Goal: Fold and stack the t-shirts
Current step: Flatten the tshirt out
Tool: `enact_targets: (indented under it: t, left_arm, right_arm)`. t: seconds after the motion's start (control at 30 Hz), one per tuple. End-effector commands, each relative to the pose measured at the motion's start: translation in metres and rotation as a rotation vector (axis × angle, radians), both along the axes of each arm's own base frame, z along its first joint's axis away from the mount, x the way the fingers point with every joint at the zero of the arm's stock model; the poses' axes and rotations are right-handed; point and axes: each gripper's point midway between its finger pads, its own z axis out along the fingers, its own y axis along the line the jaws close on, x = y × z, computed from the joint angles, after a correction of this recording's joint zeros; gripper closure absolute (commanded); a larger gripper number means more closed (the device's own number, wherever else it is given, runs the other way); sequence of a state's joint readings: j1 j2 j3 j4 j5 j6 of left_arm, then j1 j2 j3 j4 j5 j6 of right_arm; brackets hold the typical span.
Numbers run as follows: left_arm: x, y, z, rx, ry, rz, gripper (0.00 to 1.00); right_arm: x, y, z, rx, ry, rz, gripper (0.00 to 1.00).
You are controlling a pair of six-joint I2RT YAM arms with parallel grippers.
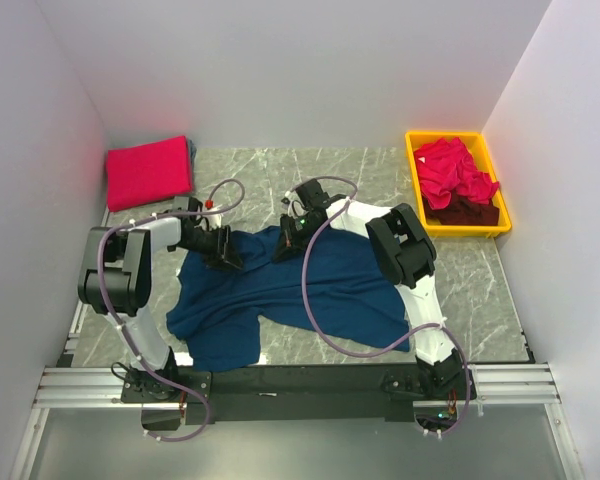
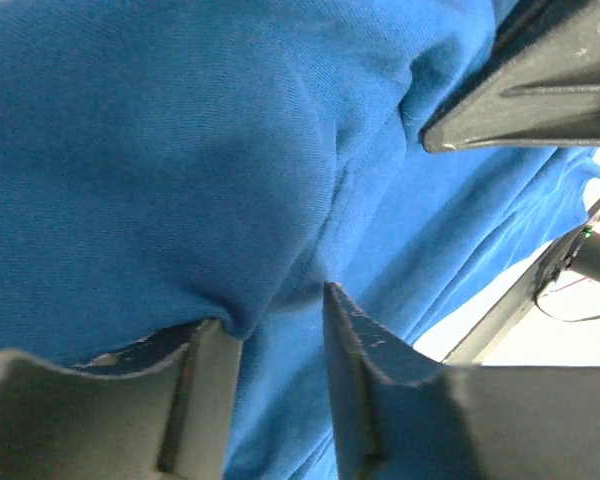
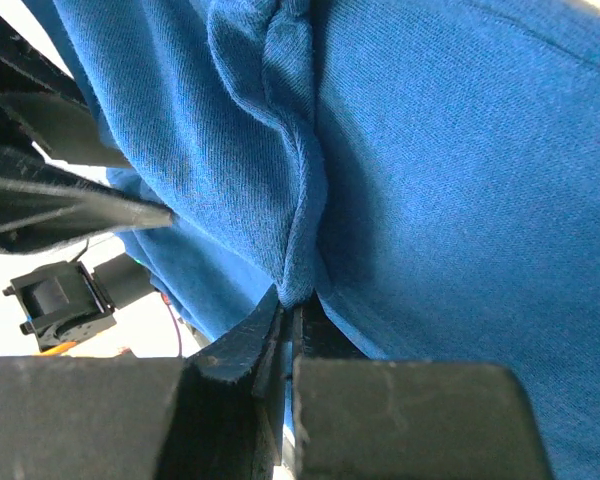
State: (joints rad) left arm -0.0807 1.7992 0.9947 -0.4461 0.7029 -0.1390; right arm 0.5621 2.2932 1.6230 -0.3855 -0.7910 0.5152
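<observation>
A navy blue t-shirt [image 1: 300, 285] lies spread and rumpled across the middle of the table. Both grippers meet at its far edge. My right gripper [image 1: 285, 245] [image 3: 290, 303] is shut on a pinched fold of the blue cloth [image 3: 300, 230]. My left gripper [image 1: 225, 250] [image 2: 275, 310] stands beside it with its jaws apart, and blue cloth [image 2: 180, 180] sags over the tip of one finger [image 2: 210, 350] and fills the gap behind. A folded red-pink t-shirt [image 1: 148, 170] lies at the back left. More red-pink t-shirts [image 1: 450, 165] and a dark maroon one [image 1: 470, 210] are heaped in the bin.
The yellow plastic bin [image 1: 458, 232] stands at the back right against the wall. White walls close in the table on the left, back and right. The arm bases and a metal rail [image 1: 300, 385] run along the near edge.
</observation>
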Motion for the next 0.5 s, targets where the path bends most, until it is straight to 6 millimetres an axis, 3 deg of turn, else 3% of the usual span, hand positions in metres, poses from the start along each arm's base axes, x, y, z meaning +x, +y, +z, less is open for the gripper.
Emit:
enact_targets:
  t: [0.0,0.1,0.17,0.23,0.27,0.37,0.43,0.47]
  left_arm:
    - [0.010,0.000,0.000,0.016,-0.023,0.000,0.62]
    - [0.008,0.014,0.000,0.069,-0.026,0.021,0.72]
    - [0.010,0.038,-0.001,0.135,-0.040,0.059,0.79]
    - [0.008,0.048,-0.005,0.160,-0.035,0.068,0.81]
    - [0.012,0.064,-0.006,0.171,-0.028,0.114,0.87]
    - [0.015,0.075,-0.004,0.143,-0.022,0.119,0.99]
    - [0.016,0.082,-0.002,0.142,-0.026,0.130,0.99]
    - [0.014,0.084,0.000,0.137,-0.020,0.136,0.89]
  right_arm:
    - [0.009,0.003,0.014,0.031,-0.027,0.001,1.00]
    - [0.008,0.003,0.016,0.033,-0.026,0.003,1.00]
    - [0.008,0.003,0.017,0.036,-0.031,0.004,1.00]
    - [0.008,0.003,0.017,0.036,-0.031,0.004,1.00]
    - [0.008,0.003,0.017,0.037,-0.029,0.003,1.00]
    - [0.009,0.005,0.018,0.048,-0.029,0.002,1.00]
    - [0.009,0.006,0.020,0.053,-0.028,0.003,1.00]
    - [0.009,0.006,0.020,0.054,-0.032,0.005,1.00]
